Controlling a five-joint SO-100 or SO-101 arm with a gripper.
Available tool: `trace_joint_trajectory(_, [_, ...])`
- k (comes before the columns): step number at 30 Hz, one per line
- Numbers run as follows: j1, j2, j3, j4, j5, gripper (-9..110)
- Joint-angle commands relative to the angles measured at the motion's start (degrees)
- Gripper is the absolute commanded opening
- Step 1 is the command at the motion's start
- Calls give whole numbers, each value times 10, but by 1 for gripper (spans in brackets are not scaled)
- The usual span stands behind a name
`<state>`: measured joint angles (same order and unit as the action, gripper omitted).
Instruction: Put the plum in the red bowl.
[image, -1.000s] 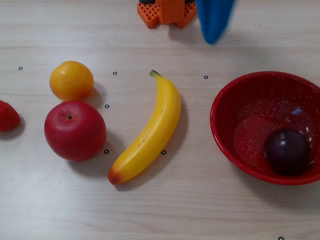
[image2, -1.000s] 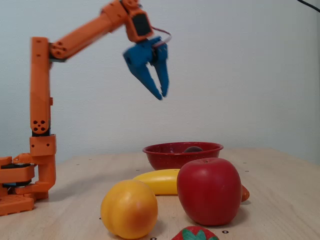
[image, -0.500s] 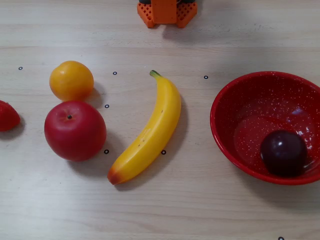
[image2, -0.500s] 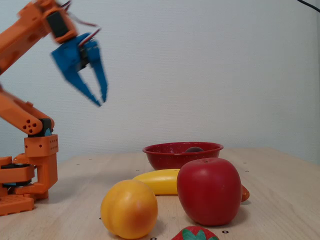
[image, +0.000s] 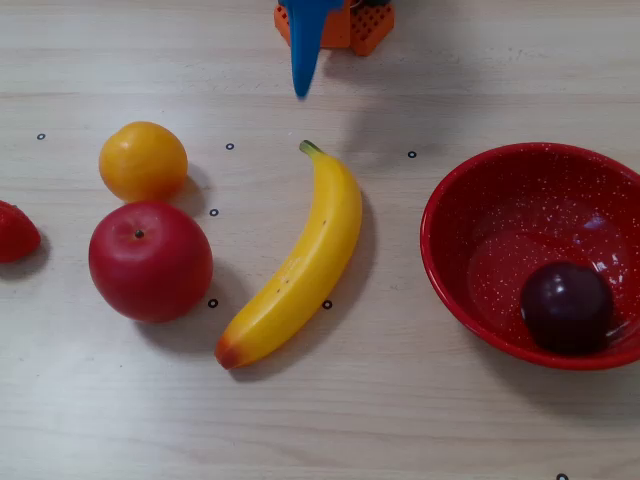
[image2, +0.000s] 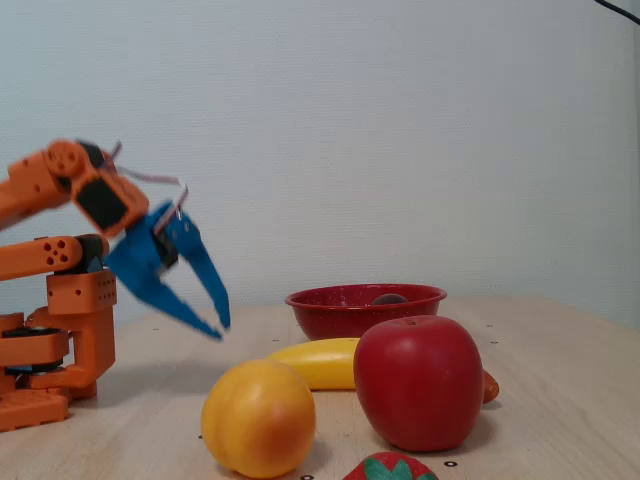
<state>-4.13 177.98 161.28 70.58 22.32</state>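
The dark purple plum (image: 566, 306) lies inside the red speckled bowl (image: 480, 215) at the right in a fixed view from above. In a fixed side view the bowl (image2: 340, 311) stands behind the fruit and only the plum's top (image2: 389, 298) shows over its rim. My blue gripper (image2: 216, 328) hangs in the air near the orange arm base, well away from the bowl, with its fingers slightly apart and nothing between them. From above only one blue finger (image: 303, 55) shows at the top edge.
A yellow banana (image: 300, 260), a red apple (image: 150, 260), an orange (image: 143, 160) and a red strawberry-like fruit (image: 15, 232) lie on the wooden table left of the bowl. The orange arm base (image2: 50, 340) stands at the far edge.
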Motion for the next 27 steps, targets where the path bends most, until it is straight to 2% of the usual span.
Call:
trace_joint_trajectory(1, [-7,24,33,-53,-21,0])
trace_joint_trajectory(5, [-4,57,113,-92,-39,0])
trace_joint_trajectory(19, [-3,57,120,-116,-62,0])
trace_joint_trajectory(23, [-3,57,131,-165,-161,0])
trace_joint_trajectory(27, [5,57,132,-170,-167,0])
